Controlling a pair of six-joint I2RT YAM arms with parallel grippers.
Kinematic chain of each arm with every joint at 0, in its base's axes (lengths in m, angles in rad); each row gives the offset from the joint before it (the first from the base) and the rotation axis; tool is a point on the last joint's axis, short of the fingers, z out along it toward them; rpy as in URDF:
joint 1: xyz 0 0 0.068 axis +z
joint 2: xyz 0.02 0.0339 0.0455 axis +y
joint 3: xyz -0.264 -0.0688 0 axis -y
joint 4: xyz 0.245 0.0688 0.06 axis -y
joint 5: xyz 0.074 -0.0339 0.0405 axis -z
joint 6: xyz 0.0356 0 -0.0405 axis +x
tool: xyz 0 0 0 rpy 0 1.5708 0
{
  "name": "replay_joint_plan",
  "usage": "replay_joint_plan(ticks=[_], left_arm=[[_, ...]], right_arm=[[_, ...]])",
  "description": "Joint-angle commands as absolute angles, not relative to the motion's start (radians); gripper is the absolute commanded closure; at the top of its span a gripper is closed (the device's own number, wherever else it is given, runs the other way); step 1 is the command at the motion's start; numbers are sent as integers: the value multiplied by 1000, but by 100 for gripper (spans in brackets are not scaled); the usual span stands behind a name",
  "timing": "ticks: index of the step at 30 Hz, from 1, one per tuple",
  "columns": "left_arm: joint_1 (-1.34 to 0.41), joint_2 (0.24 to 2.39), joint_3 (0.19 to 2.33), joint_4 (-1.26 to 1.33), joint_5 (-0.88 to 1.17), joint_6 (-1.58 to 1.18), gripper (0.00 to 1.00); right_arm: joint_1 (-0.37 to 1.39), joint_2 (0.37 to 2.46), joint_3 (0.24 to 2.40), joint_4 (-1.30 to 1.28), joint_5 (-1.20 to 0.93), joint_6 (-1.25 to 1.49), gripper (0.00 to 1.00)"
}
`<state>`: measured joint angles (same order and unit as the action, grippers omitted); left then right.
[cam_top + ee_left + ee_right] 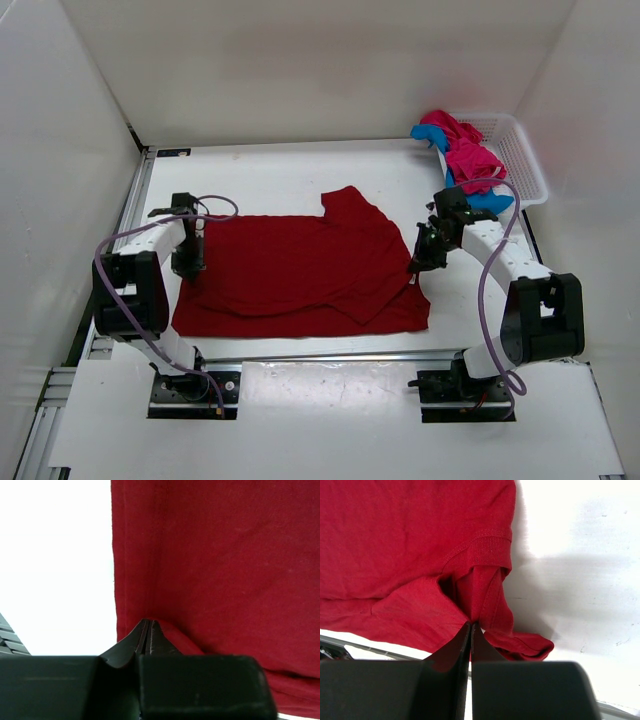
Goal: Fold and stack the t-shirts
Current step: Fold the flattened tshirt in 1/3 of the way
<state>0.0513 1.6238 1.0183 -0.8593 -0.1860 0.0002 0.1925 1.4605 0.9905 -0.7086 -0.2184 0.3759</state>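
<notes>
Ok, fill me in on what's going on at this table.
Both arms are working on the dark red t-shirt, which lies spread on the table. The left gripper is shut on the shirt's left edge, and the right gripper is shut on a bunched fold at its right side. The pink t-shirt and blue t-shirt lie heaped, unfolded, over the white basket in the far right corner.
</notes>
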Motion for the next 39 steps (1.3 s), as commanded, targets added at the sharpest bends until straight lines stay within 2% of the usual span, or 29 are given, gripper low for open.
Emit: replay_joint_plan(ticks=[1, 14, 29, 34, 35, 36, 37, 38, 39], left_arm=[[58, 1575, 1039, -861, -190, 0, 89], [156, 1549, 1068, -841, -190, 0, 89], [156, 1647, 1052, -782, -190, 0, 89], [156, 1667, 1062, -764, -236, 0, 80], [156, 1677, 1062, -764, -250, 0, 80], [156, 1677, 1074, -764, -268, 0, 78], [156, 1686, 1074, -764, -278, 0, 75], [156, 1686, 1084, -764, -278, 0, 69], [156, 1686, 1085, -764, -293, 0, 49]], right_arm=[[196, 1443, 1031, -727, -212, 356, 100], [164, 1443, 1091, -716, -190, 394, 100], [155, 1618, 1172, -686, -233, 445, 100], [155, 1650, 1172, -676, -252, 445, 100], [155, 1660, 1181, -676, -252, 445, 98], [155, 1675, 1181, -676, -252, 445, 79], [155, 1675, 1181, -676, -252, 445, 66], [155, 1687, 1193, -687, -242, 445, 53], [155, 1687, 1204, -702, -227, 445, 37]])
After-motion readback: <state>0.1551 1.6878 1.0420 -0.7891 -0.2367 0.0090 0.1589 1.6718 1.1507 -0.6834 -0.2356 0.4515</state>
